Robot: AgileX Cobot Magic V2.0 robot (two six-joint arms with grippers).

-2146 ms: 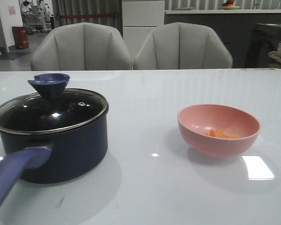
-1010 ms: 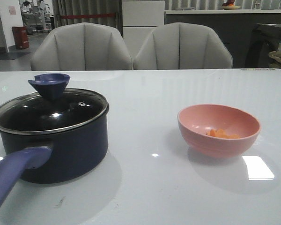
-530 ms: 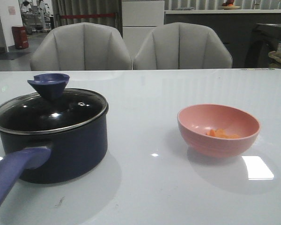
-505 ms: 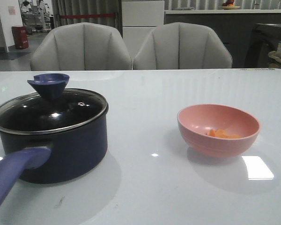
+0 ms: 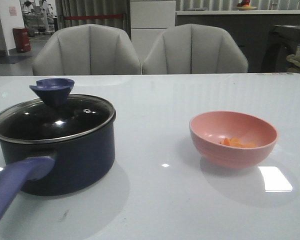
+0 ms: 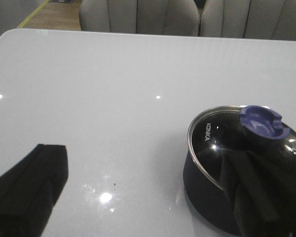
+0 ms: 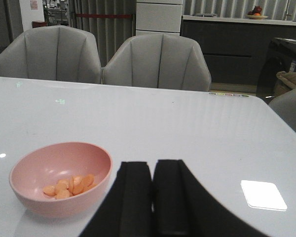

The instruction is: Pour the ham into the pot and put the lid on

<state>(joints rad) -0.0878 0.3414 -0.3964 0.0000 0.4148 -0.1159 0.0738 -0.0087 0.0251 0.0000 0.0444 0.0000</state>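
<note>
The navy pot (image 5: 65,155) stands on the left of the table, its purple-blue handle (image 5: 12,182) pointing toward the front edge. The glass lid (image 5: 52,120) sits on the pot, with its blue knob (image 5: 52,90) on top. The ham (image 5: 237,143) lies as small orange pieces in the pink bowl (image 5: 233,137) on the right. Neither gripper shows in the front view. In the left wrist view my left gripper (image 6: 145,165) is wide open and empty, one finger (image 6: 256,192) in front of the pot (image 6: 212,187). My right gripper (image 7: 152,170) is shut and empty, beside the bowl (image 7: 59,190) holding the ham (image 7: 69,185).
Two grey chairs (image 5: 140,50) stand behind the table's far edge. The white glossy table (image 5: 165,200) shows bright light reflections. A dark counter runs along the back right of the room.
</note>
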